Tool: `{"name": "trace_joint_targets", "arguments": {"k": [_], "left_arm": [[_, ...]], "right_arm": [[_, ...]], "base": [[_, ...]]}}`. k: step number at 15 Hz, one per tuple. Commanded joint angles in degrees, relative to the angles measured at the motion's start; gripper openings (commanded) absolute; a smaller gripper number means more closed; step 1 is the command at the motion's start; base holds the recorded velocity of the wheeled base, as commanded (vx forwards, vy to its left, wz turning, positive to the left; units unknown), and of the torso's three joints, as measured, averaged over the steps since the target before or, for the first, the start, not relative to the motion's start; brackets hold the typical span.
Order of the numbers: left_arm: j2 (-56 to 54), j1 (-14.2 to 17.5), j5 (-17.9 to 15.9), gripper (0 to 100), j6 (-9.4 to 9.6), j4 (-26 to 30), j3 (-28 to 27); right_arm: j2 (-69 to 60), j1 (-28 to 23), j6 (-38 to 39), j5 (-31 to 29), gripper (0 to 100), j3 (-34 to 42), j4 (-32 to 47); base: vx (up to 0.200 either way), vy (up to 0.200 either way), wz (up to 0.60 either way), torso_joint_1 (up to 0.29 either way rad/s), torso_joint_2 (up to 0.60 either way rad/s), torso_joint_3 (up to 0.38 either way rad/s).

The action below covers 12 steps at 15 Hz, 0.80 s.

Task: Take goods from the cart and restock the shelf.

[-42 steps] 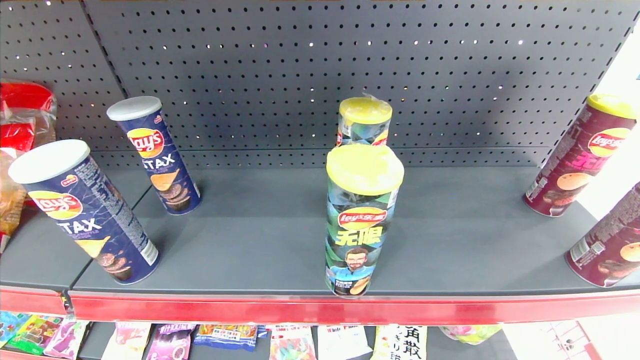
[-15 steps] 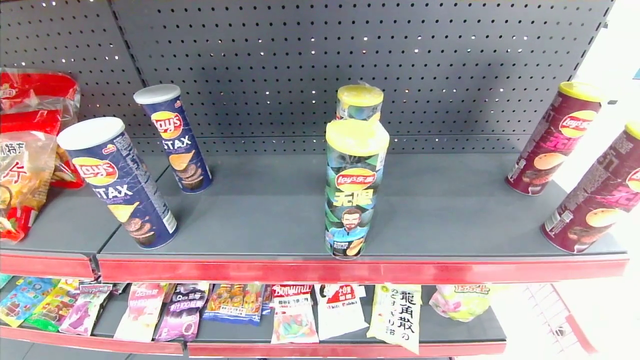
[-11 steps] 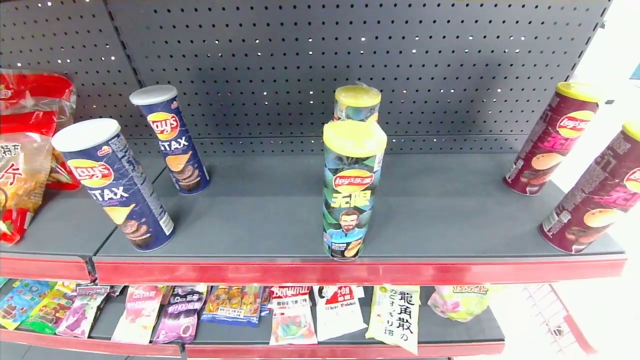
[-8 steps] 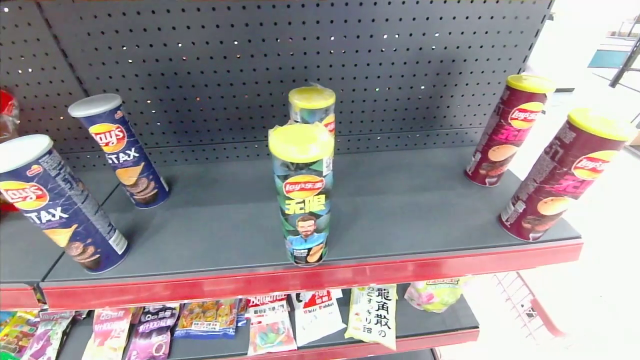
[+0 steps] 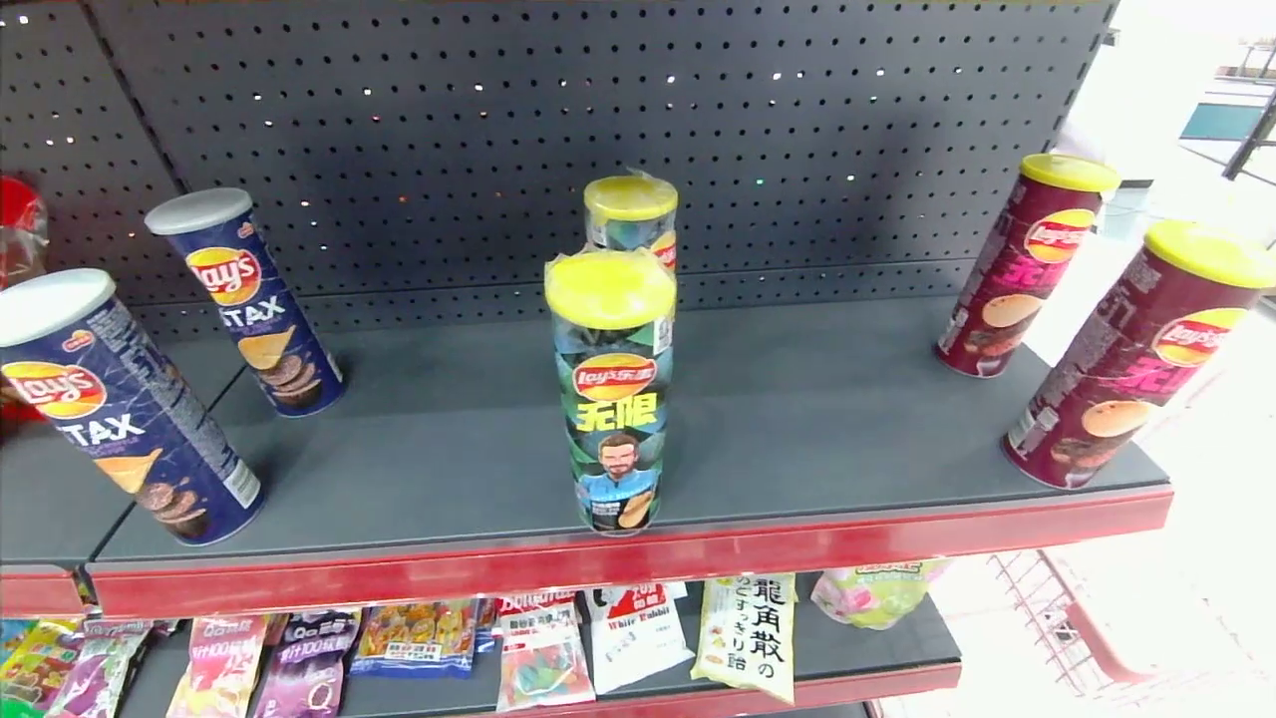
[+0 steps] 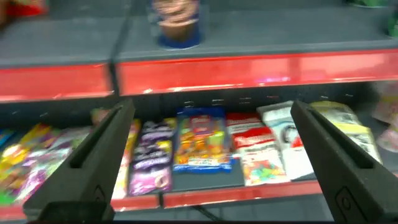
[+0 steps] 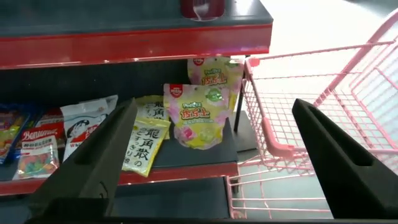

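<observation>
The grey shelf (image 5: 797,419) with a red front lip carries chip cans: two blue ones (image 5: 120,404) at the left, two green ones with yellow lids (image 5: 613,389) in the middle, two maroon ones (image 5: 1126,359) at the right. My left gripper (image 6: 214,155) is open, facing the lower shelf's snack bags (image 6: 202,140). My right gripper (image 7: 217,155) is also open with nothing between its fingers, in front of the lower shelf's right end. The pink wire cart (image 7: 311,112) stands just right of the shelf, and a corner of the cart (image 5: 1057,628) is in the head view.
Snack bags (image 5: 543,648) lie in a row on the lower shelf. A light green bag (image 7: 199,115) leans at that shelf's right end, close to the cart. Red bags (image 5: 15,214) sit at the upper shelf's far left. A perforated back panel (image 5: 498,120) closes the shelf behind.
The head view has pulled back and swung right, so the shelf's right end and the cart corner have come into view. The cans have not moved on the shelf.
</observation>
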Motion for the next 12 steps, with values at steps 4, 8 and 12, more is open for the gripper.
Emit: {"name": "trace_joint_targets", "arguments": {"k": [4,8,12], "left_arm": [[0.05,0.0,0.0,100,-0.01,0.04,0.01],[0.05,0.0,0.0,100,-0.09,0.04,0.01],[0.05,0.0,0.0,100,-0.09,0.04,0.01]], "right_arm": [[0.05,0.0,0.11,0.02,100,0.0,-0.01],[0.05,0.0,0.11,0.02,100,0.0,-0.01],[0.05,0.0,0.11,0.02,100,0.0,-0.01]], "base": [[0.0,0.0,0.0,0.0,0.0,0.0],[-0.1,0.0,0.0,0.004,0.0,0.005],[-0.05,0.0,0.0,0.005,0.0,-0.001]]}}
